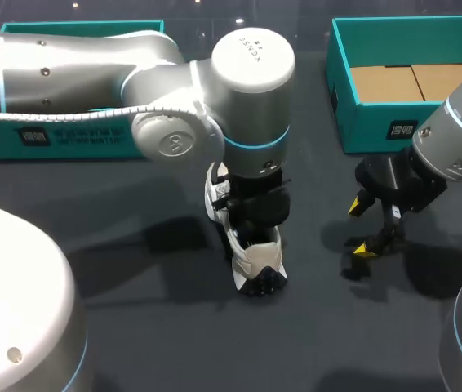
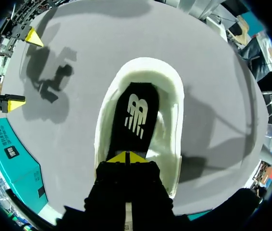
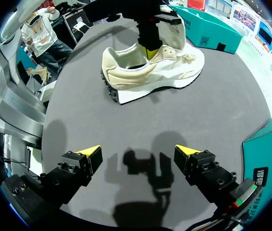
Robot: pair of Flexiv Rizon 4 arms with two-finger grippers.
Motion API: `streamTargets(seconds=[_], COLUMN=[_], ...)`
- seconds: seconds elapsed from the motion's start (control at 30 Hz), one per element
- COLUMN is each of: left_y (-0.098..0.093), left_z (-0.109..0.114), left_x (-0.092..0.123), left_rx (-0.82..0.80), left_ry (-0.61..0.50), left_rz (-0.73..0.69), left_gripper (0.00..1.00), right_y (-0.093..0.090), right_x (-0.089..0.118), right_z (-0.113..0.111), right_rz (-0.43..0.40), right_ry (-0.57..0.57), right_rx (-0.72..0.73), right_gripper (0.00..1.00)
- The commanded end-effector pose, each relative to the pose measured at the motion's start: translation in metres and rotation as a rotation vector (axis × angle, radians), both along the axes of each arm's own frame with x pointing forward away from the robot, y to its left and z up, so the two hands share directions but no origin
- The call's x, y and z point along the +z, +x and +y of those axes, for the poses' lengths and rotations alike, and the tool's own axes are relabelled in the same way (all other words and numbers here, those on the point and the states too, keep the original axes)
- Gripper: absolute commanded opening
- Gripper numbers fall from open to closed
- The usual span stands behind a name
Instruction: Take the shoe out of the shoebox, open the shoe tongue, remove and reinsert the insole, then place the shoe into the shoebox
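Note:
A cream-white shoe (image 1: 255, 260) lies on the dark table, heel towards the front edge. Its black insole (image 2: 137, 109) with a white logo lies inside it. My left gripper (image 2: 126, 157) reaches down into the shoe's opening, its yellow tips together and above the insole. In the right wrist view the shoe (image 3: 165, 72) lies ahead with the left gripper (image 3: 149, 50) in its mouth. My right gripper (image 1: 362, 227) hangs open and empty just above the table to the right of the shoe, also seen in its own view (image 3: 138, 154).
An open teal shoebox (image 1: 341, 77) with a brown cardboard floor stands at the back right. A second teal box part (image 1: 68, 137) stands at the back left behind my left arm.

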State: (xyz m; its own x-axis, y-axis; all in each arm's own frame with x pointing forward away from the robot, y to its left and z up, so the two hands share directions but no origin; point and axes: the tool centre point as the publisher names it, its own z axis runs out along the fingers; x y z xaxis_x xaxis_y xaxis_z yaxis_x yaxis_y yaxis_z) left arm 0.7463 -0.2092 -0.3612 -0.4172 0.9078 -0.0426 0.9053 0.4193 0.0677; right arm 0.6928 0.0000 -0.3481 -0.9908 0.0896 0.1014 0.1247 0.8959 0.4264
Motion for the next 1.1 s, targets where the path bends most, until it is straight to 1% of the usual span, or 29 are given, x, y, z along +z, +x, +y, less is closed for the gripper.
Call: streamTargets(seconds=[0.03,0.07,0.1,0.13,0.17,0.27,0.47,0.7,1.0,1.1], left_y=[-0.001,-0.002,-0.004,-0.006,-0.008,-0.011,-0.010,0.001,0.004,0.002], left_z=[-0.010,-0.009,-0.008,-0.006,-0.004,0.003,0.013,0.020,0.016,0.016], left_x=[-0.003,-0.003,-0.003,-0.003,-0.002,0.000,0.007,0.011,0.016,0.019], left_rx=[0.009,0.013,0.019,0.021,0.022,0.029,0.049,0.071,0.021,-0.016], left_ry=[0.083,0.097,0.105,0.116,0.126,0.140,0.151,0.150,0.102,0.086], left_rz=[0.021,0.018,0.013,0.016,0.025,0.042,0.060,0.073,0.095,0.090], left_gripper=[0.40,0.59,0.74,0.85,1.00,1.00,1.00,1.00,1.00,1.00], right_y=[-0.001,-0.001,-0.001,-0.001,-0.001,-0.001,-0.001,-0.001,-0.001,-0.001], right_x=[0.000,0.000,0.000,0.000,0.000,0.000,0.000,0.000,0.000,0.000], right_z=[0.000,0.000,0.000,0.000,0.000,0.000,0.000,0.000,0.000,0.000], right_rz=[-0.003,-0.003,-0.003,-0.003,-0.003,-0.003,-0.003,-0.003,-0.003,-0.003], right_ry=[-0.002,-0.002,-0.002,-0.002,-0.002,-0.002,-0.002,-0.002,-0.002,-0.002], right_rx=[-0.001,-0.001,-0.001,-0.001,-0.001,-0.001,-0.001,-0.001,-0.001,-0.001], right_gripper=[1.00,1.00,1.00,1.00,1.00,1.00,1.00,1.00,1.00,1.00])
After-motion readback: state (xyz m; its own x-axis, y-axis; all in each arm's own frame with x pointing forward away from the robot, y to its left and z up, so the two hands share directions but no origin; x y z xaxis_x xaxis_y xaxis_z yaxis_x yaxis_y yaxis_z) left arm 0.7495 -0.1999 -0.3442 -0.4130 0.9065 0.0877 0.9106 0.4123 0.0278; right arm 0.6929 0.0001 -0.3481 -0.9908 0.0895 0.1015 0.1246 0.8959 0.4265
